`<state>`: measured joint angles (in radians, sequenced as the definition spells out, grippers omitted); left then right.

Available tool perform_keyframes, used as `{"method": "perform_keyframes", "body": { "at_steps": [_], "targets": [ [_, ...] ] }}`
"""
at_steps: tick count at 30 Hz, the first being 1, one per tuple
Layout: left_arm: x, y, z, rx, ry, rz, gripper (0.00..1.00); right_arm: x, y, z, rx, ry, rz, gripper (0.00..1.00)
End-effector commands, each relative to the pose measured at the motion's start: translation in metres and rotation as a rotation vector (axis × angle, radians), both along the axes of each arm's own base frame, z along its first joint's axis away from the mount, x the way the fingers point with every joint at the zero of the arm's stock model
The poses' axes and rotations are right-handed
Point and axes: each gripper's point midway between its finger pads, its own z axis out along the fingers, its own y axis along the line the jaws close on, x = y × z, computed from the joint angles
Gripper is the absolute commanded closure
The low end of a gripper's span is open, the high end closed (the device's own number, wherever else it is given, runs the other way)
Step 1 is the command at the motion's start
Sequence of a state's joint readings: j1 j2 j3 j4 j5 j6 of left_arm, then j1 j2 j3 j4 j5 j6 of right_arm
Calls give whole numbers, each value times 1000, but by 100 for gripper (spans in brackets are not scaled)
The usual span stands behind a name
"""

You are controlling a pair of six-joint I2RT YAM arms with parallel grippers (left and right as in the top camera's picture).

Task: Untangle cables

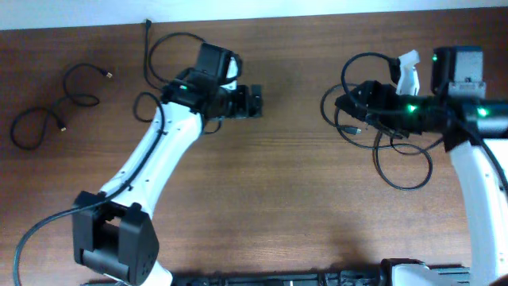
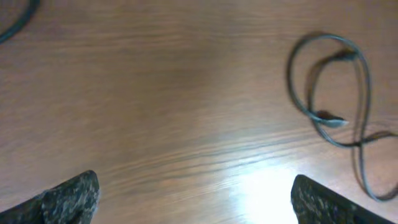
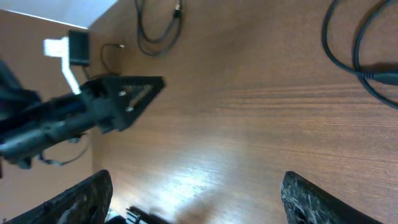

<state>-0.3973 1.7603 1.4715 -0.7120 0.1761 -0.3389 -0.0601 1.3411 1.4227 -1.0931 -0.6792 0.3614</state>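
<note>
Black tangled cables (image 1: 397,147) lie on the worktop (image 1: 286,199) beneath my right arm (image 1: 476,167), with a lone cable (image 1: 57,111) far left. Left wrist: left claw (image 2: 196,208) spread, empty, a loop (image 2: 328,121) ahead. Right wrist: right claw (image 3: 199,199) apart, empty, a strand (image 3: 376,76) beyond. I judge I'm mid-separation; next, pinch one strand and draw it clear.

Overhead view: even, fairly bright light; desk (image 1: 302,183) reads warm brown, soft faint shadows beside arms; green indicator lights (image 1: 411,109) bloom slightly. Left wrist view: soft focus throughout, white glare patch on desk low right, left fingers (image 2: 68,199) blurred in corners. Right wrist view: wood grain sharper, pale glare streak low centre, right fingers (image 3: 81,199) out of focus.
</note>
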Motion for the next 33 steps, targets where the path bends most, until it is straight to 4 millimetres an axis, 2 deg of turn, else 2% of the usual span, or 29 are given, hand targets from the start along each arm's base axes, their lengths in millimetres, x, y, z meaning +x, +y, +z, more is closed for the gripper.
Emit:
{"method": "perform_keyframes", "body": {
  "at_steps": [1, 4, 9, 12, 16, 18, 22, 26, 30, 33],
  "targets": [
    [-1, -23, 3, 21, -53, -25, 1, -12, -3, 10, -35, -33, -8, 15],
    [2, -27, 5, 78, -106, -12, 1, -15, -6, 13, -51, -43, -25, 15],
    [3, -53, 13, 46, -165, -53, 1, -12, -19, 8, -82, 0, -126, 15],
    [3, -67, 9, 22, -168, -83, 1, -11, -24, 5, -93, 17, -166, 15],
    [-1, -88, -26, 19, -110, -142, 1, -11, -24, 5, -94, 18, -167, 15],
    [-1, -95, -35, 34, -115, -176, 1, -10, -26, 4, -106, 19, -175, 14],
    [6, -113, -43, 59, -191, -262, 1, -14, -29, -1, -124, 43, -186, 14],
    [14, -118, -58, 65, -202, -254, 1, -16, -35, -5, -154, 61, -204, 14],
    [10, -123, -76, 55, -156, -255, 1, -16, -40, -7, -180, 65, -222, 14],
    [2, -133, -82, 54, -147, -282, 1, -16, -49, -12, -228, 73, -253, 14]
  ]
}}
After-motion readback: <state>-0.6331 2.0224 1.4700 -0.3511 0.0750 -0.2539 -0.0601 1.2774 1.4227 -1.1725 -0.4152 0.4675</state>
